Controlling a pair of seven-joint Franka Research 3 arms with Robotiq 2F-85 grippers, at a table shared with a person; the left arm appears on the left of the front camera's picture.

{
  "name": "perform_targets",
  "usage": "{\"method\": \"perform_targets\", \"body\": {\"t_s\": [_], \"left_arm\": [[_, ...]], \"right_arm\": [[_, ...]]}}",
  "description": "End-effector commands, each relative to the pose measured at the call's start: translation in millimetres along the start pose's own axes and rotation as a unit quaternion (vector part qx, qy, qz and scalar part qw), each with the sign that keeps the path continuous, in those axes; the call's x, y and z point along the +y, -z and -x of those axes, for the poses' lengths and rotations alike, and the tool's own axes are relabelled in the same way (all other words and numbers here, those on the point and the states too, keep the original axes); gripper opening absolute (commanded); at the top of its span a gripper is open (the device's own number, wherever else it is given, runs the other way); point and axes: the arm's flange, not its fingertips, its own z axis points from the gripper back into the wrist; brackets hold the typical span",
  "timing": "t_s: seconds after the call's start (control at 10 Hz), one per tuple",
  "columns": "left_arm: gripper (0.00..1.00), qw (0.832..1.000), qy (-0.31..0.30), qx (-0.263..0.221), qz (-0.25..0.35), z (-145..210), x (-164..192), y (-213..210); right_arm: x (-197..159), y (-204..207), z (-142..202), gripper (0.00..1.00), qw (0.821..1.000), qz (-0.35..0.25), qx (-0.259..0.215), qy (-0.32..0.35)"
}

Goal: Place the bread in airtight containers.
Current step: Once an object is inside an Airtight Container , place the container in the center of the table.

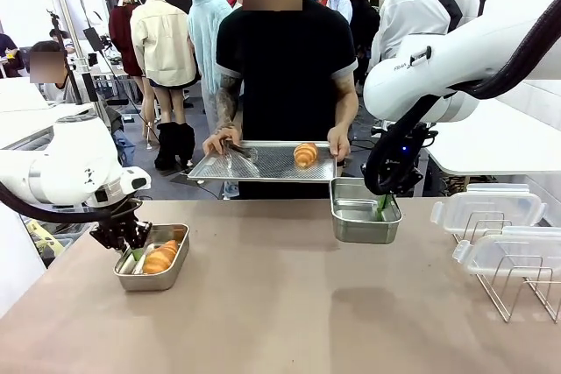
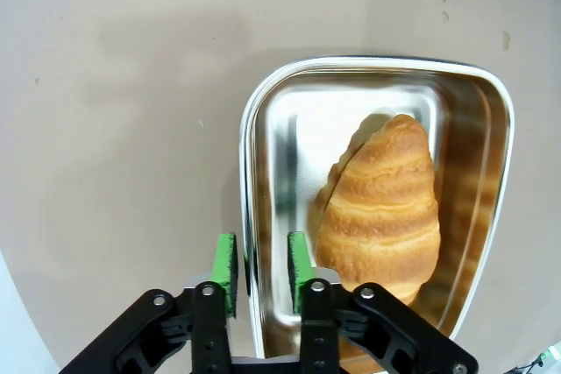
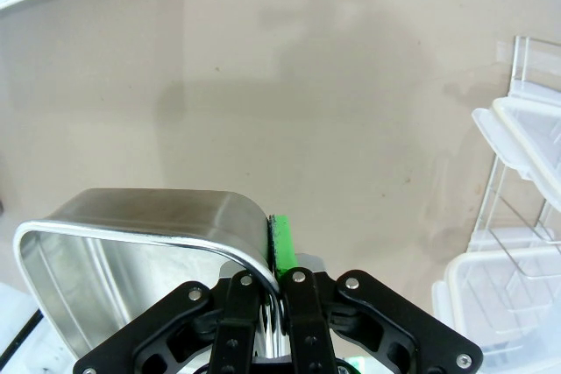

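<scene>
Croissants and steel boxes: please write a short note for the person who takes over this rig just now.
Left tool: open, pads astride the wall of the small stainless-steel box on the brown table.
Right tool: shut on the wall of the second, empty steel box, held at the far table edge.
Done: one golden-brown croissant lies in the first box.
Left: the second croissant is on the flat steel tray that the person holds; box it, then fit both clear plastic lids, now by the wire rack.

Beige table [image 1: 289, 313] with steel box [image 1: 149, 283], wire rack [image 1: 517, 291]
</scene>
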Motion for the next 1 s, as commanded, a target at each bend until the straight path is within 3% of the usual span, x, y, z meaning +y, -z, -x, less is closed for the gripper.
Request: {"method": "perform_targets", "body": {"t_s": [0.0, 0.5, 0.7, 0.9], "left_arm": [[0.97, 1.000, 0.016, -0.006, 0.011, 10.6, 4.2, -17.1], [1.00, 0.997, 0.012, -0.071, -0.026, 36.6, 20.2, -85.0], [1.00, 0.997, 0.042, -0.054, -0.027, 38.2, 54.4, -120.5], [1.00, 0.998, 0.021, -0.060, -0.026, 36.9, 88.1, -137.9]], "right_arm": [[0.9, -1.3, 0.1, 0.00, 1.000, -0.002, -0.009, 0.001], [0.9, -1.3, 0.1, 0.00, 1.000, -0.002, -0.009, 0.001], [0.9, -1.3, 0.1, 0.00, 1.000, -0.002, -0.009, 0.001], [0.9, -1.3, 0.1, 0.00, 1.000, -0.002, -0.009, 0.001]]}}
